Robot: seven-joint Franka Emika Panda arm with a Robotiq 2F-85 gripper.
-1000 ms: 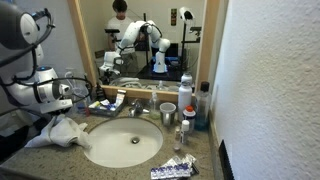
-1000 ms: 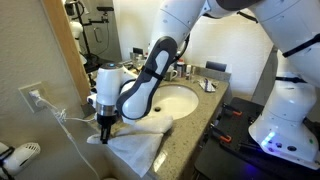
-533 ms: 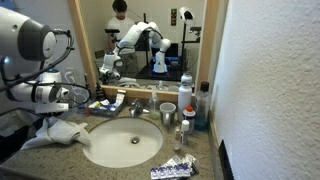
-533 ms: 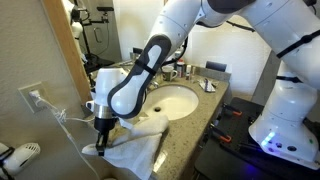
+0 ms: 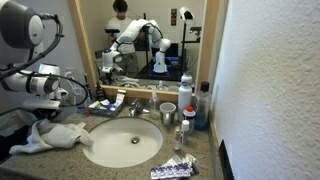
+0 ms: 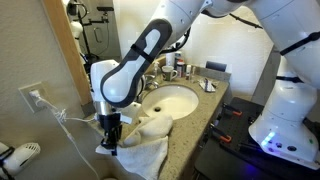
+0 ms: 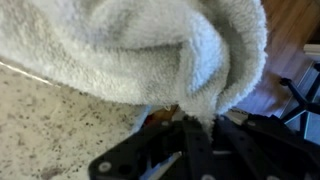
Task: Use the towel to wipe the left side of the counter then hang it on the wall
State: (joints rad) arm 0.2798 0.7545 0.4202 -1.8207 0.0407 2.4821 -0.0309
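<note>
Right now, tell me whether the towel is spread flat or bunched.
Bunched: the towel lies crumpled in thick folds on the counter beside the sink.

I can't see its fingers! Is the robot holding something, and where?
The gripper seems to pinch the towel by a bunched fold at its end, above the counter.

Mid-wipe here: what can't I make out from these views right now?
- The gripper: in the wrist view its tips are buried in the towel. In the first exterior view it is too small and dark to show how the jaws stand.
- The counter beneath the towel: covered by it in every view.
- A hook on the wall: none can be made out in any view.
</note>
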